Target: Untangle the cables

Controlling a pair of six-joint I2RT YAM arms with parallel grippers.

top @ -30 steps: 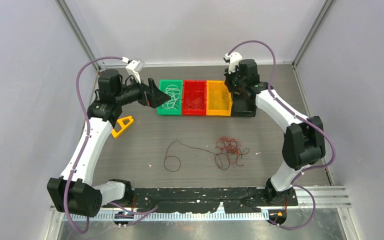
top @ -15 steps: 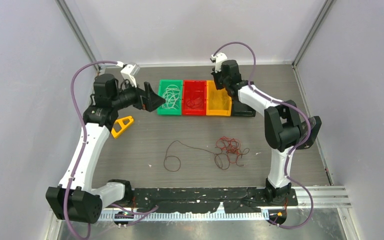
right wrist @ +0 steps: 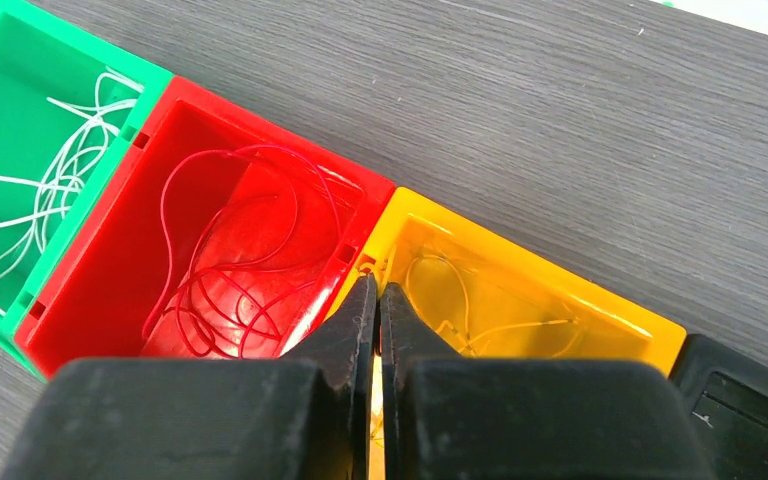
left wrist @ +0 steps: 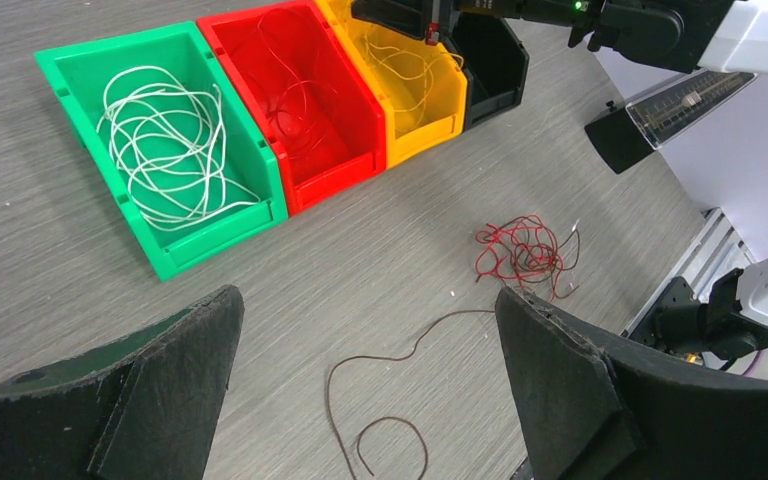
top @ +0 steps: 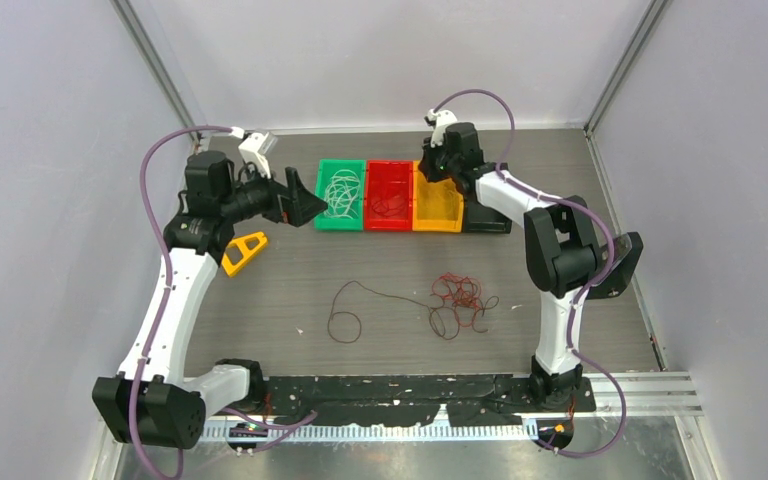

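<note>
A tangle of red and dark brown cables point(top: 460, 298) lies on the table's middle right, also in the left wrist view point(left wrist: 525, 255). One loose brown cable point(top: 358, 302) curls to its left point(left wrist: 390, 395). White cables point(left wrist: 165, 140) lie in the green bin point(top: 322, 195). Red cables point(right wrist: 230, 290) lie in the red bin point(top: 388, 226). Yellow cables point(right wrist: 480, 320) lie in the yellow bin point(top: 437, 227). My left gripper point(top: 307, 196) point(left wrist: 367, 300) is open and empty, just left of the green bin. My right gripper point(top: 438, 170) is shut above the red-yellow bin border point(right wrist: 378, 285); a yellow cable shows between the jaws.
A black bin point(top: 490, 215) stands right of the yellow one. A yellow-orange tool point(top: 245, 250) lies on the table under the left arm. Enclosure walls stand on both sides and at the back.
My right gripper has swung left from the black bin to above the red and yellow bins, its elbow folding up. My left gripper has drawn back slightly left.
</note>
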